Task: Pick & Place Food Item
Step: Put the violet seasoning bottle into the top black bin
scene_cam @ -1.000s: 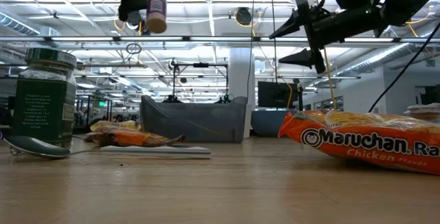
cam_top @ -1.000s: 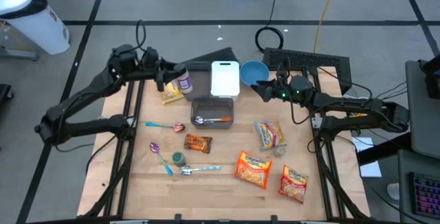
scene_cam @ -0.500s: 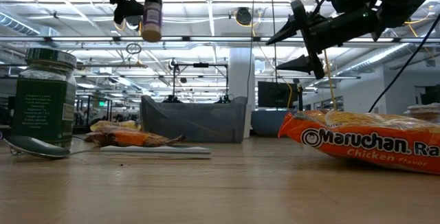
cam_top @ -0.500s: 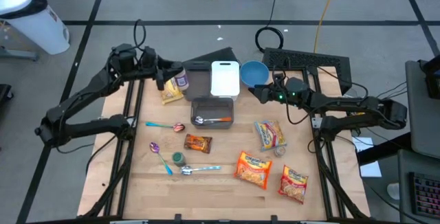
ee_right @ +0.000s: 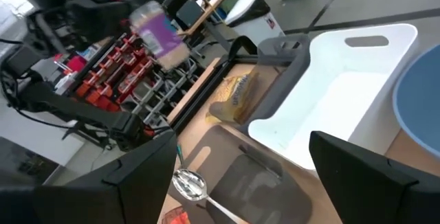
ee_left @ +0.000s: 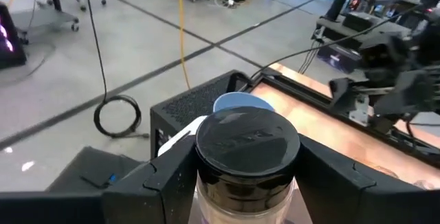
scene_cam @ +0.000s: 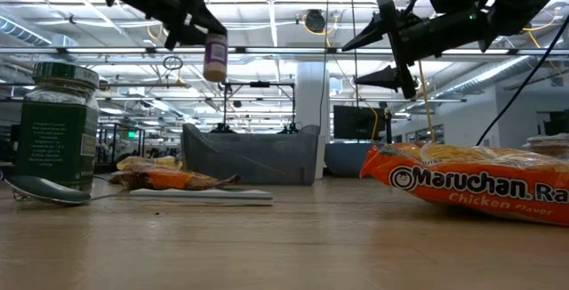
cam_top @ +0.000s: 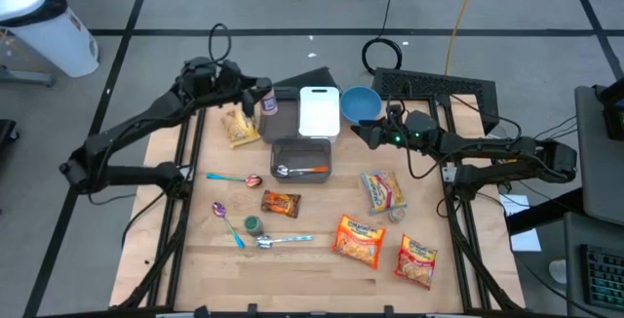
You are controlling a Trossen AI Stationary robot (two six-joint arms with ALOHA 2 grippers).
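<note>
- Wooden table (cam_top: pixel 312 259) fills the high view, a grey bin (cam_top: pixel 300 157) at its middle as landmark; near to far from the front edge
- Nearest, on the front side of the bin, lie ramen packs (cam_top: pixel 359 240), a green-lid jar (cam_top: pixel 253 224) and spoons (cam_top: pixel 283 241); none is touched, so no risk there yet
- Inside the bin rests another spoon (cam_top: pixel 292 171); a jar set down on it could tip or rattle against it
- Beyond the bin, to its far left and well above the table, the left gripper (cam_top: pixel 261 97) clasps a purple-label jar (cam_top: pixel 269 101) about its body just under the black lid, fingers spread to the jar's width
- That hold looks light, in my judgement: if the fingers part before the jar is lowered, it would drop from height onto the dark tray (cam_top: pixel 283 113) or the yellow pack (cam_top: pixel 241 128) and may roll away
- Far right of the bin, the right gripper (cam_top: pixel 368 129) hovers wide open and empty beside the blue bowl (cam_top: pixel 359 102); should both arms head for the bin together, they could collide over the white lid (cam_top: pixel 319 111)
</note>
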